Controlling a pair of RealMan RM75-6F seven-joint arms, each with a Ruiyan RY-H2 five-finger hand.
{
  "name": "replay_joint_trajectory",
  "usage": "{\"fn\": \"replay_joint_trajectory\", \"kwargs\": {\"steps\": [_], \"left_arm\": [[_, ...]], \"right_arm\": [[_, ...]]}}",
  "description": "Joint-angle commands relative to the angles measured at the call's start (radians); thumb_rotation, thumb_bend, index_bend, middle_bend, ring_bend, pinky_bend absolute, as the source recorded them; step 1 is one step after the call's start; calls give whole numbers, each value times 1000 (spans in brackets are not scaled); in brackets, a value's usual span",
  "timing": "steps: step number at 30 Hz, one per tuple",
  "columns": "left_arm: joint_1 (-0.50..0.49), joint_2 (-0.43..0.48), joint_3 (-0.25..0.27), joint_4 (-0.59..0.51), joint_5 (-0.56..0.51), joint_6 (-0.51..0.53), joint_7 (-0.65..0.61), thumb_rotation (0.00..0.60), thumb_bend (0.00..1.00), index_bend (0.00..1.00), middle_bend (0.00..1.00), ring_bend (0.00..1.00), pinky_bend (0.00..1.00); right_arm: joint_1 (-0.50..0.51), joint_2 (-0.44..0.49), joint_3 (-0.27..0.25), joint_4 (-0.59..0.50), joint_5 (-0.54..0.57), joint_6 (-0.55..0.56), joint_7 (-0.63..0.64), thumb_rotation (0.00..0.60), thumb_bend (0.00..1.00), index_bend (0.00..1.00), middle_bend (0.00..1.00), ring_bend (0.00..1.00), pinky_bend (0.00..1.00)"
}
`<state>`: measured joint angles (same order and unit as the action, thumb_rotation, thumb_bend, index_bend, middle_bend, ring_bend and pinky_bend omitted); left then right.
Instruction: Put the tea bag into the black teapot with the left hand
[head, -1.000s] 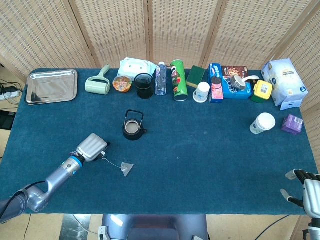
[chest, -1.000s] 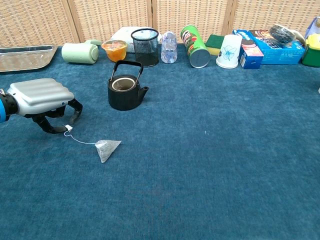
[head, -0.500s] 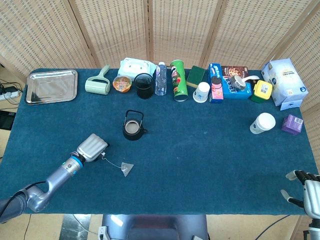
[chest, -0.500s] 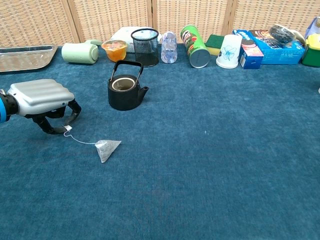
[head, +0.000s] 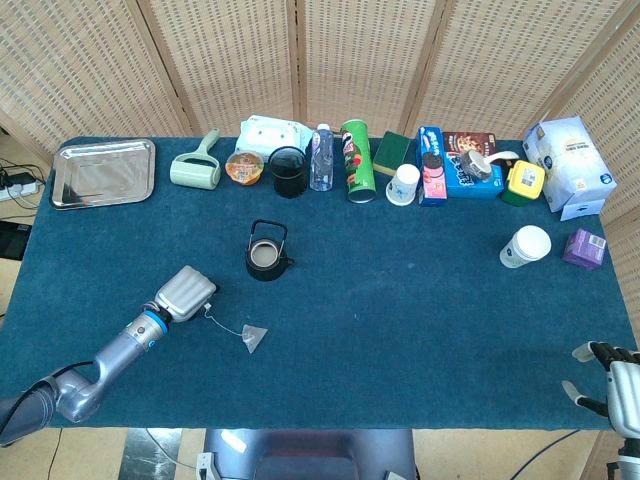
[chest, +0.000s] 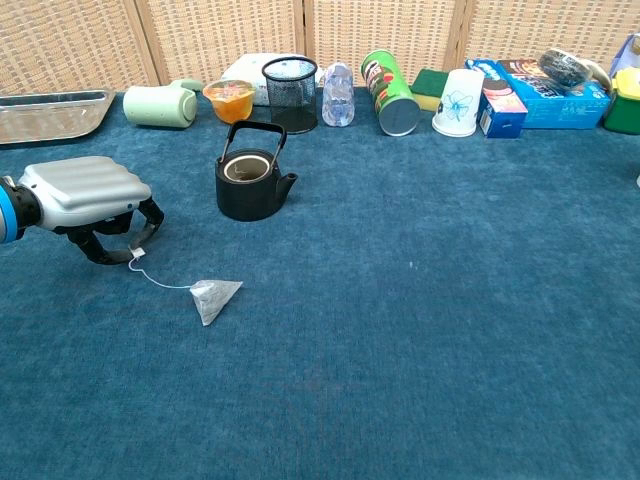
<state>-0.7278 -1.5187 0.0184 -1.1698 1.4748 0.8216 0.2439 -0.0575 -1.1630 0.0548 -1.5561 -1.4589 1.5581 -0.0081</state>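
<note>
1. blue cloth table (head: 420, 310), wicker screens behind it.
2. left hand (chest: 85, 195) is low on the cloth, left of the tea bag (chest: 213, 296), fingers curled down at the tag (chest: 137, 255); whether they pinch it, i cannot tell.
3. the bag lies flat on the cloth, string running left toward that hand.
4. teapot (chest: 250, 183), lid off, stands beyond the bag, slightly right.
5. right hand (head: 605, 380) is far right of the bag, fingers apart and holding nothing; the left is much nearer.
</note>
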Motion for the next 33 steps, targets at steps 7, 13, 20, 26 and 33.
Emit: {"fn": "replay_joint_trajectory", "kwargs": {"steps": [7,13,20,26,33], "left_arm": [[-7,1,-5,-10,-15,-12,16,600,444,583,1000,995,913],[-15,2,-8,-17,-23,-20,29,600,481,583,1000,995,913],[-16,13,-12,-35,-31,-16,31,600,487,583,1000,995,913],[1,59,-17,-100,-17,41,14,600,486,583,1000,994,913],[24,150,-38,-224,8,135,4,600,486,583,1000,994,913]], "right_arm": [[-3,1,0,1,0,3,4,600,211,443,467,452,363],[-5,2,0,2,1,3,6,600,210,443,467,451,363],[-4,4,2,0,2,1,5,600,211,443,467,451,363],[0,5,3,-1,-3,-2,5,600,211,443,467,451,363],[7,3,2,0,-14,-6,9,600,211,443,467,451,363]]}}
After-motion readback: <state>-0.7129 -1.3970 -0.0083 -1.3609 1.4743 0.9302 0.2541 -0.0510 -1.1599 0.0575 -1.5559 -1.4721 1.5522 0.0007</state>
